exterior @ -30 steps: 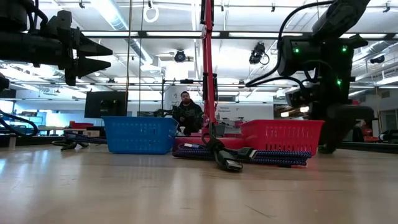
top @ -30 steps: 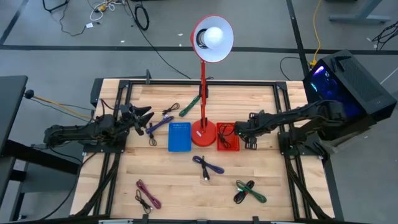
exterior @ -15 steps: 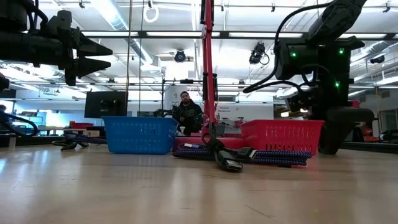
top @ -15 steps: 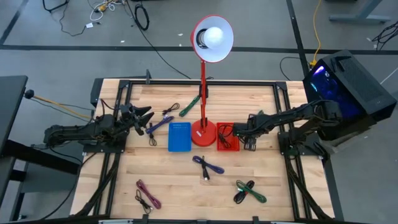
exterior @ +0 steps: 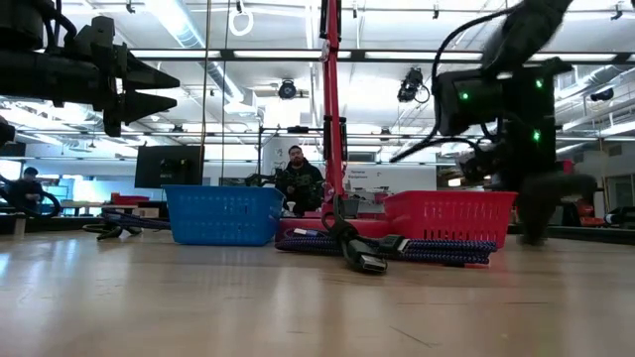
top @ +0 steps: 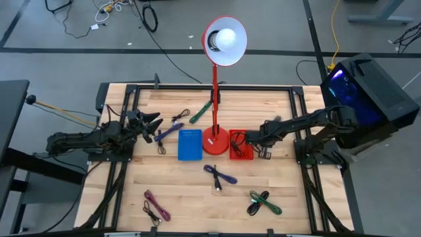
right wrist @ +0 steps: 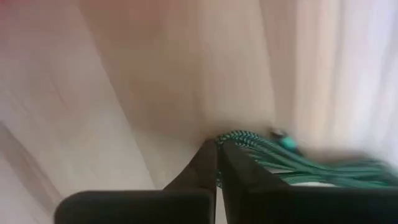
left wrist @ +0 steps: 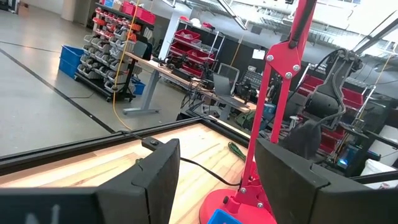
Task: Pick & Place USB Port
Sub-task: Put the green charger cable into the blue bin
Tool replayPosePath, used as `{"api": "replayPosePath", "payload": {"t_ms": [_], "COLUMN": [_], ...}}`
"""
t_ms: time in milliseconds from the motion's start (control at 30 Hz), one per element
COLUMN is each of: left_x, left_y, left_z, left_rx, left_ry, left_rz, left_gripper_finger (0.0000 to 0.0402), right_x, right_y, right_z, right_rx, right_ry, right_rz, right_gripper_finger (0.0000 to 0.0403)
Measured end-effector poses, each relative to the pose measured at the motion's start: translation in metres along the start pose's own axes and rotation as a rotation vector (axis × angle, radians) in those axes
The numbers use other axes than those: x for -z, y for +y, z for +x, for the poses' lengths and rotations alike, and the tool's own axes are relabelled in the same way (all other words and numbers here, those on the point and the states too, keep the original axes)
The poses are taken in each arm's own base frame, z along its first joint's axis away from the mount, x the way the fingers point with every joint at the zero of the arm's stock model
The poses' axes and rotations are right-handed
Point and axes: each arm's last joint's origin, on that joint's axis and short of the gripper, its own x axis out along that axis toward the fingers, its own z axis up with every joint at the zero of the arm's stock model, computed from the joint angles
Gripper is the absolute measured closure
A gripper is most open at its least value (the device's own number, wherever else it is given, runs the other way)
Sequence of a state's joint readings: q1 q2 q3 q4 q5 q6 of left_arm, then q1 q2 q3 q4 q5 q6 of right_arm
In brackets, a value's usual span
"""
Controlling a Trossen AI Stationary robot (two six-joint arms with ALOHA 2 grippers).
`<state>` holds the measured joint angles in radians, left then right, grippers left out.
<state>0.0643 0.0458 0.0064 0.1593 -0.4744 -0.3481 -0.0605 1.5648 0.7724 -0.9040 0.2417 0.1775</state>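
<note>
Several coiled USB cables lie on the wooden table: a green one (top: pixel 262 201) near the front right, a purple one (top: pixel 220 175) at the middle, a pink one (top: pixel 155 206) at the front left, a blue-purple one (top: pixel 168 131) and a green one (top: pixel 200 114) farther back. My right gripper (top: pixel 252 138) is shut and hangs low over the table just right of the red basket (top: pixel 240 147). In its wrist view (right wrist: pixel 217 163) a green braided cable (right wrist: pixel 292 157) shows on the table beyond the fingertips. My left gripper (top: pixel 152 122) is open and empty, raised at the table's left (left wrist: pixel 217 186).
A red desk lamp (top: pixel 216 139) stands at the table's middle between a blue basket (top: pixel 190 145) and the red basket. In the low view the purple cable (exterior: pixel 367 248) lies in front of both baskets. A person (exterior: pixel 299 180) sits in the room beyond.
My right arm has shifted a little beside the red basket and shows blurred now. The cables and baskets lie as before.
</note>
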Motion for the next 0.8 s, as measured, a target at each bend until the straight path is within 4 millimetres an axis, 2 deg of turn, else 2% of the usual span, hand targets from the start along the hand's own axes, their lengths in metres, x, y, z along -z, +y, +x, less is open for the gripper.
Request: {"api": "replayPosePath", "payload": {"t_ms": [200, 433, 600, 667, 800], "left_x": [0.0, 0.0, 0.002, 0.002, 0.0], "left_y": [0.0, -0.001, -0.007, -0.01, -0.012], "left_z": [0.0, 0.0, -0.001, -0.002, -0.002], "left_rx": [0.0, 0.021, 0.249, 0.326, 0.358], "left_ry": [0.0, 0.008, 0.087, 0.105, 0.095], "left_rz": [-0.008, -0.055, -0.041, -0.039, -0.046], "left_gripper_finger": [0.0188, 0.0189, 0.0188, 0.0189, 0.0189], "right_x": [-0.022, -0.043, -0.046, -0.043, -0.035], "right_y": [-0.011, -0.028, -0.027, -0.021, -0.002], "right_z": [-0.051, -0.119, -0.164, -0.178, -0.2], "right_rx": [0.089, 0.176, 0.022, -0.056, -0.169], "right_ry": [-0.058, -0.287, -0.561, -0.666, -0.831], "right_rz": [-0.028, 0.07, 0.118, 0.101, 0.082], "right_gripper_finger": [0.0402, 0.0403, 0.0403, 0.0403, 0.0403]}}
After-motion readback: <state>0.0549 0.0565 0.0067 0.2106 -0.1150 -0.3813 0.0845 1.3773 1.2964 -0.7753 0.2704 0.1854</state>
